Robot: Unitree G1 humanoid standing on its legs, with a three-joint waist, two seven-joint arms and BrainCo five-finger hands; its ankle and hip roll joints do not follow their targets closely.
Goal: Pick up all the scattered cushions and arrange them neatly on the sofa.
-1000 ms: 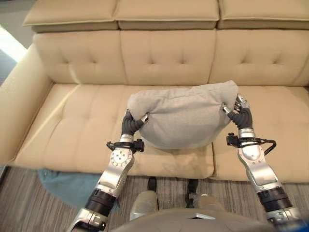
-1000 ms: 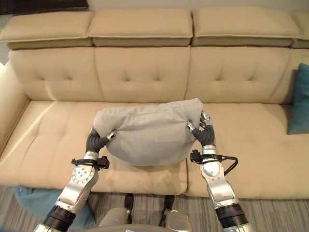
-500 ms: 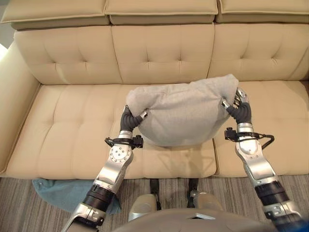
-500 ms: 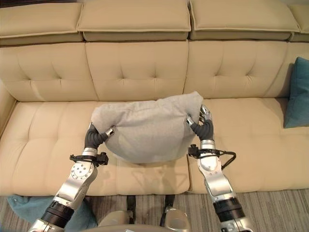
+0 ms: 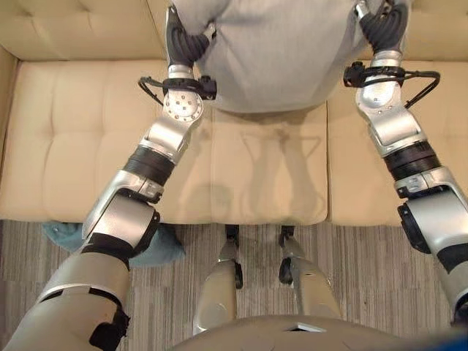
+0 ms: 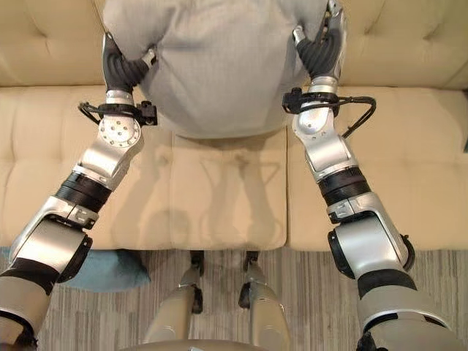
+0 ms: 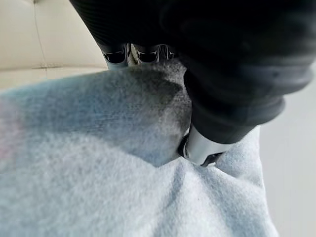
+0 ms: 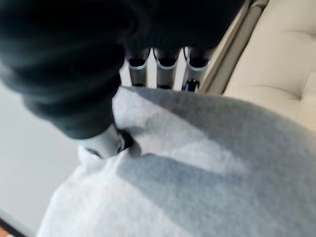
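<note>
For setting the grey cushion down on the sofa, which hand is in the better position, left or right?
Neither is clearly better. The left hand and the right hand each pinch one side of the grey cushion, held above the beige sofa. Judging by this symmetric hold, both should lower it together.

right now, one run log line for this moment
grey cushion | left robot hand and right robot hand shut on its sides | above sofa seat | teal cushion on floor
</note>
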